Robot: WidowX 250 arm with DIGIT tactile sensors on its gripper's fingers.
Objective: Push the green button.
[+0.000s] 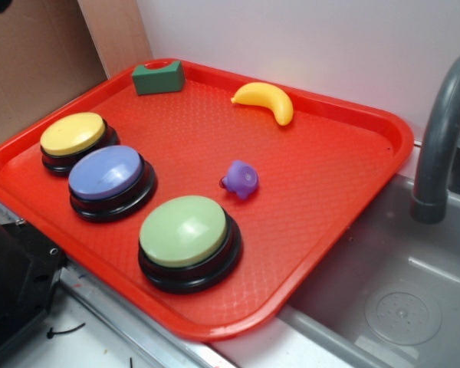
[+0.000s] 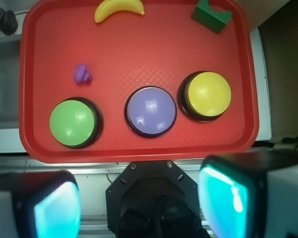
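- Jaws (image 2: 139,206): nearest the wrist camera, two pads with a cyan sheen stand wide apart with nothing between them. They are open and hold nothing. They hang above the near edge of the bench, short of the red tray (image 2: 139,153).
- Green button (image 2: 73,123): pale green dome on a black base, sitting on the tray's near side. It lies ahead of the jaws and off toward the left-hand pad, well apart from both pads.
- Blue-purple button (image 2: 151,111): almost straight ahead of the gap between the pads; not the target.
- Yellow button (image 2: 207,94): ahead and toward the right-hand pad.
- Farther from the jaws: a small purple toy (image 2: 82,74), a banana (image 2: 119,9) and a dark green block (image 2: 211,15) near the tray's far rim.
- Progress: judged from both views, nothing touches the green button, so the push is not yet made. What is left is to line the jaws up over the dome, descend and press.
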